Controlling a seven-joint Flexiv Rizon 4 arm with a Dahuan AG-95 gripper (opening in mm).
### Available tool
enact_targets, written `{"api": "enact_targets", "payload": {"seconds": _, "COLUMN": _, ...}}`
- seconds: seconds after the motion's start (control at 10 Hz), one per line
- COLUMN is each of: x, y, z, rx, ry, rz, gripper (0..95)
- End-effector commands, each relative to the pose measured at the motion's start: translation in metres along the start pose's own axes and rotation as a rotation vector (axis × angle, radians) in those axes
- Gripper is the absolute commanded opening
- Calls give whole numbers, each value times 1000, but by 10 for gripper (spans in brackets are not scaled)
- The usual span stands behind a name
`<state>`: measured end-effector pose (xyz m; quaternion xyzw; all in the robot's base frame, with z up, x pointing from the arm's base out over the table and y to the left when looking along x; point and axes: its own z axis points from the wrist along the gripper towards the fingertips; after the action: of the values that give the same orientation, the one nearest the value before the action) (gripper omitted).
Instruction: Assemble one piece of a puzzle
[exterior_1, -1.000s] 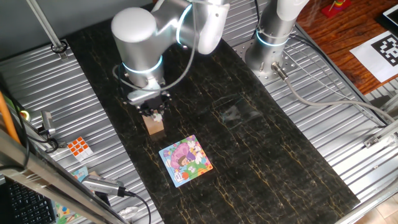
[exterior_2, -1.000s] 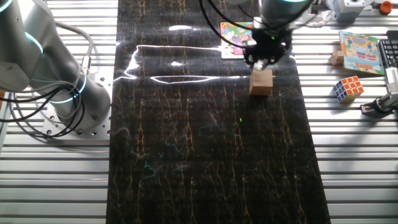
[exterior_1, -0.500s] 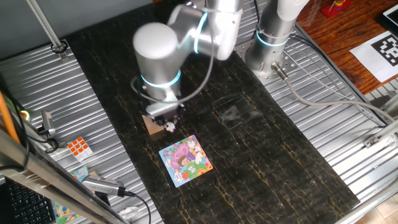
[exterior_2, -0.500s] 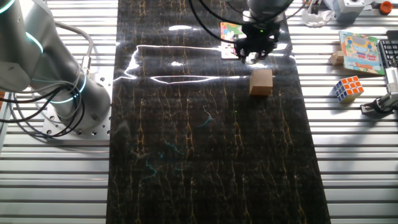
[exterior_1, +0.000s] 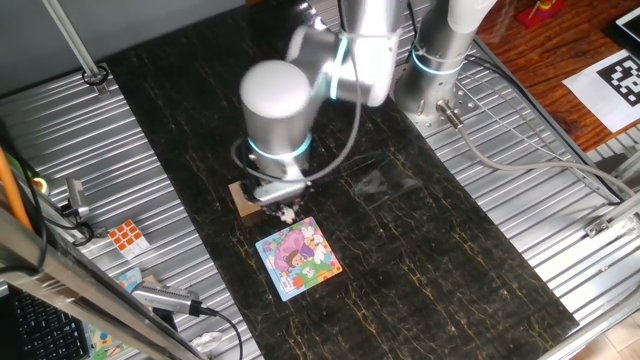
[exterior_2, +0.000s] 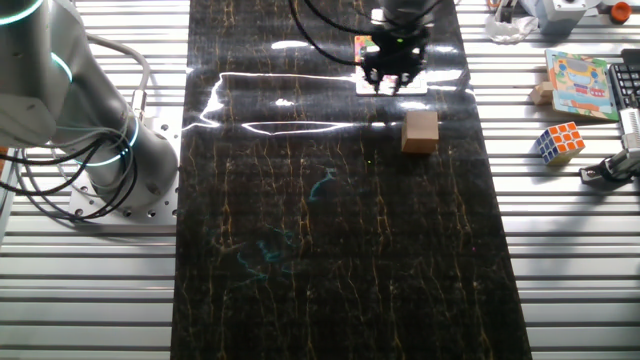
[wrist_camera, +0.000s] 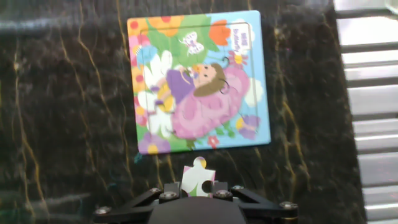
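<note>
Since a second ago your pincer (wrist_camera: 198, 186) has left the wooden cube (exterior_2: 420, 131), pinching the puzzle piece (wrist_camera: 198, 178), now just short of the puzzle's (wrist_camera: 199, 81) near edge; you're set to align it next.

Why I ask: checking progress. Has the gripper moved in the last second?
Yes. The gripper, shut on the piece, went from over the cube toward the puzzle.

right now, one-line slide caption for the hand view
Two-finger gripper holds small whitish puzzle piece just short of square blue-bordered cartoon puzzle.
</note>
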<state>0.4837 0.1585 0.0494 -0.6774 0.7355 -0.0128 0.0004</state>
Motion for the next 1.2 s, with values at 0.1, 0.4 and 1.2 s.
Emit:
{"api": "enact_targets", "payload": {"seconds": 0.1, "x": -5, "y": 5, "z": 6, "rx": 4, "ry": 2, "rz": 4, "gripper": 0}}
{"api": "enact_targets", "payload": {"seconds": 0.4, "x": -14, "y": 16, "z": 16, "rx": 8, "ry": 9, "rz": 22, "gripper": 0}}
{"api": "enact_targets", "payload": {"seconds": 1.2, "x": -32, "y": 27, "z": 31, "rx": 20, "ry": 21, "rz": 25, "gripper": 0}}
